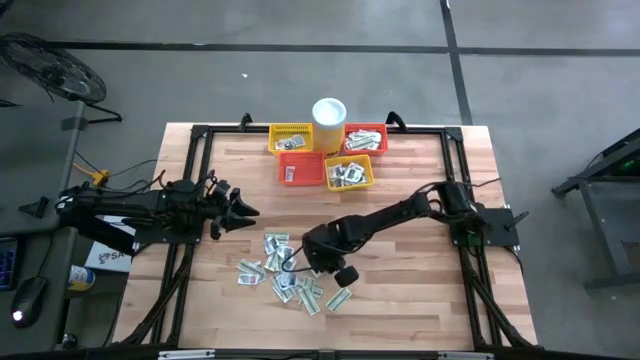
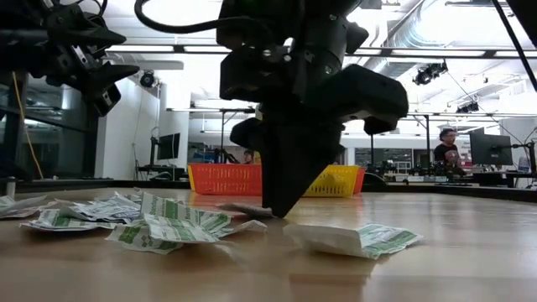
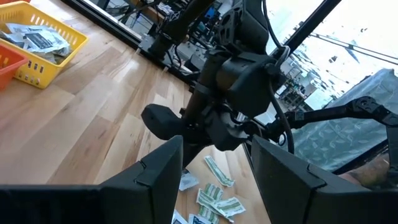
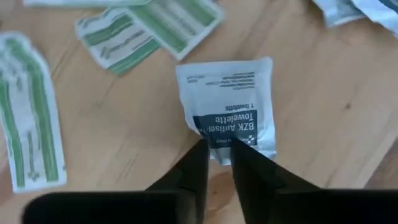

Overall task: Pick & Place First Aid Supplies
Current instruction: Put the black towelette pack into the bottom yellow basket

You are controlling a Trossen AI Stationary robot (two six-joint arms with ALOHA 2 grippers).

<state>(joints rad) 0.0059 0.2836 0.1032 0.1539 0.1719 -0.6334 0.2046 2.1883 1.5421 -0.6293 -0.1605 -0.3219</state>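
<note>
1. Here, the right gripper (image 4: 216, 152) is pinching shut on the edge of a white sachet (image 4: 229, 107) near the table's (image 1: 420, 300) front edge.
2. The sachet is looking light, thin and floppy; an edge grip suits.
3. The left gripper (image 1: 245, 210) is waiting open by the left edge.

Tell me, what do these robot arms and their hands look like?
Both arms are black throughout. The right arm is a chain of chunky rounded segments. Its hand ends in two slim, tapering black fingers. The left hand has the same tapering black fingers. Dark cables loop beside the left arm. No markings are visible on either.
</note>
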